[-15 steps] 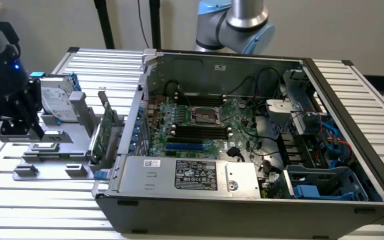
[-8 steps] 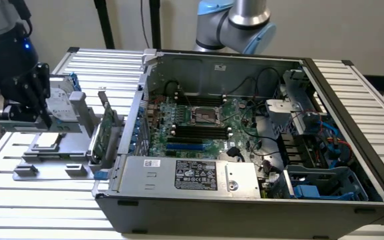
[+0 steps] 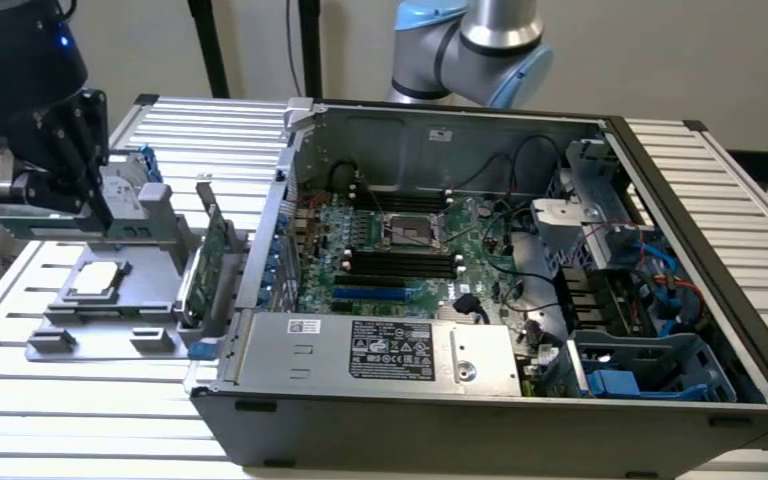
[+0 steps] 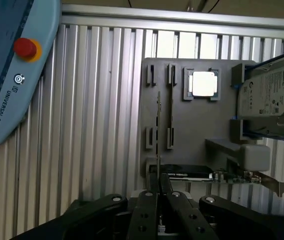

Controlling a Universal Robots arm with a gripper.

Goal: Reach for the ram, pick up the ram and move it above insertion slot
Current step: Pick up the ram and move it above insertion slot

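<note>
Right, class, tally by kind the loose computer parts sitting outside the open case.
ram: 2
processor chip: 1
hard drive: 1
expansion card: 1
Total: 5

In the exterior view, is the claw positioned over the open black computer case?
No: the claw hangs over the grey parts fixture at the exterior view's left, outside the open black computer case.
</note>
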